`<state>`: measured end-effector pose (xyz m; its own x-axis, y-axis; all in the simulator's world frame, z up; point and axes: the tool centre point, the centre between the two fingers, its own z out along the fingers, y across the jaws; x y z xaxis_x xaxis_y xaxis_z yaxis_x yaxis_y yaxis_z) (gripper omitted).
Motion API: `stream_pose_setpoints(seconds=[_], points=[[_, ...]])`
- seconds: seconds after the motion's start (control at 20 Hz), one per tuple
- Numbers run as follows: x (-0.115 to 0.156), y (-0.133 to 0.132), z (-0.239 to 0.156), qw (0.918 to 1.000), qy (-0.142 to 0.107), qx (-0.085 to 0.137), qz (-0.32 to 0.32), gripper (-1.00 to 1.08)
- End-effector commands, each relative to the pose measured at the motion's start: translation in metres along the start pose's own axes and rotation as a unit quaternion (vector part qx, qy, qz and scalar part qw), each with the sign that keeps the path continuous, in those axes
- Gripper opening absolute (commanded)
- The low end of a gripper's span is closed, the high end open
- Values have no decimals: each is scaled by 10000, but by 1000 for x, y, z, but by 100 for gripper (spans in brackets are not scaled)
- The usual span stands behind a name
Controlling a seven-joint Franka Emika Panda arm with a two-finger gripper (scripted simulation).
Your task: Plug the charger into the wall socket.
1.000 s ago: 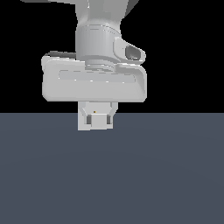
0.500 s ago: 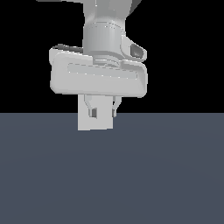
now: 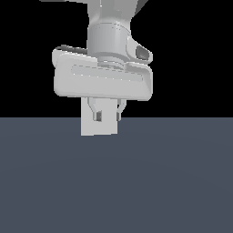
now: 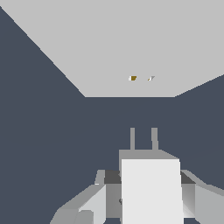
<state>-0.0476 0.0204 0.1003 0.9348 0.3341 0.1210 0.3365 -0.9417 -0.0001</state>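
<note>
Black backdrop above, flat dark grey-blue desk below, nothing else around. Pincer hangs from the big pale hand body, fingers pointing down in the exterior view. Wrist view shows the pincer clamped on the charger: white block sits between the two finger pads, touching both, with two grey prongs sticking straight out ahead of it.

Ahead of the prongs, apart from them with bare desk between, is the wall socket: wide pale panel filling the far part of the wrist view. Small orange dot on it, plus a tiny pale mark just beside that. In the exterior view the same panel shows only as a white upright rectangle directly behind the fingers.

Step in hand, as I read it: approach and line up for insertion, plug not yet in. To do it well: keep the grip firm so the block does not twist, keep the prongs square to the panel, line them up with the orange dot and the pale mark, one prong to each. The two marks look nearly in line with the prong pair, so little or no sideways correction first, then a slow straight push along the prong axis. Main risk is prongs catching the panel face off-centre.
</note>
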Motion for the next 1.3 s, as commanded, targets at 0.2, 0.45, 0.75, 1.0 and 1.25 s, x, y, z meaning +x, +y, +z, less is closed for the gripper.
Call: stream_pose_setpoints(seconds=[0.2,0.45,0.75,1.0,1.25], points=[[0,0,0,10000,0,-2,10,-100],[5,-1,1,10000,0,-2,10,-100],[24,-1,3,10000,-2,-4,11,-100],[42,-1,6,10000,-2,-4,11,-100],[49,-1,7,10000,-2,-4,11,-100]])
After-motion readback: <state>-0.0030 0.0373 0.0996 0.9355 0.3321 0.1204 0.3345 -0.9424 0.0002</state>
